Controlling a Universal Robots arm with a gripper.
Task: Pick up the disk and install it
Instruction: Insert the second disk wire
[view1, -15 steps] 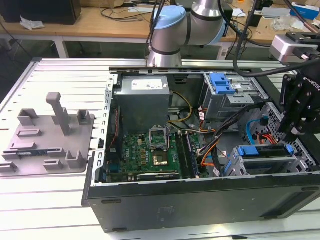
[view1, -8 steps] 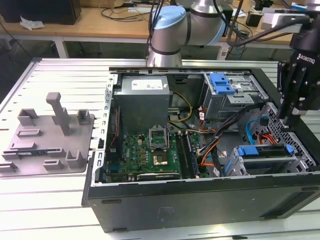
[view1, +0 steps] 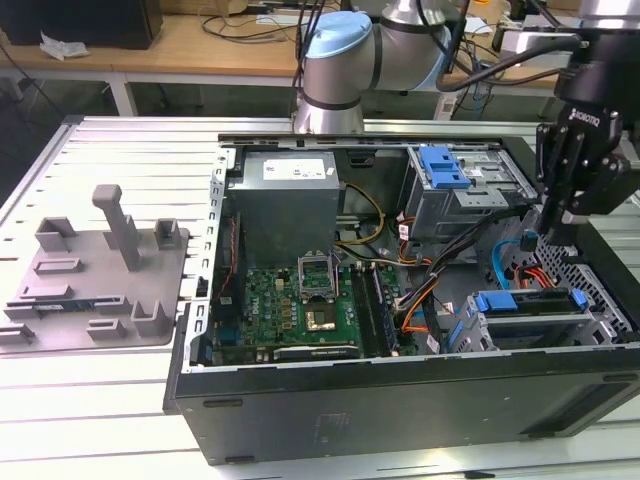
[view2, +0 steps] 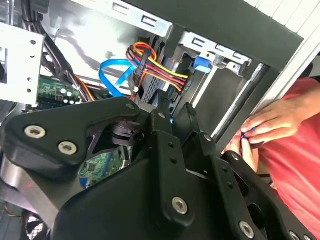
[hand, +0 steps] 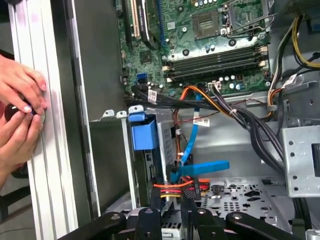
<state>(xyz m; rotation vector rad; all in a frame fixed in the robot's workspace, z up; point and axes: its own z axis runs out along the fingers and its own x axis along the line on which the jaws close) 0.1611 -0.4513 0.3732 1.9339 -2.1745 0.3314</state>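
Note:
The disk (view1: 532, 318) lies in the drive cage at the front corner of the open computer case, on the exterior view's right, its blue carrier frame (view1: 525, 300) along its top edge. In the first wrist view the carrier's blue tab (hand: 144, 133) sticks out of the cage. My gripper (view1: 555, 232) hangs above the case's right end wall, behind that cage, clear of the red, yellow and blue cables. In both wrist views its black fingers (hand: 156, 202) stand a narrow gap apart with nothing between them (view2: 175, 109).
A person's hands (hand: 21, 107) rest on the slotted table rail beside the case (view2: 270, 125). A grey fixture plate (view1: 95, 285) with upright posts sits on the exterior view's left. Another blue clip (view1: 443, 166) tops the upper bay. The motherboard (view1: 295, 305) fills the case's middle.

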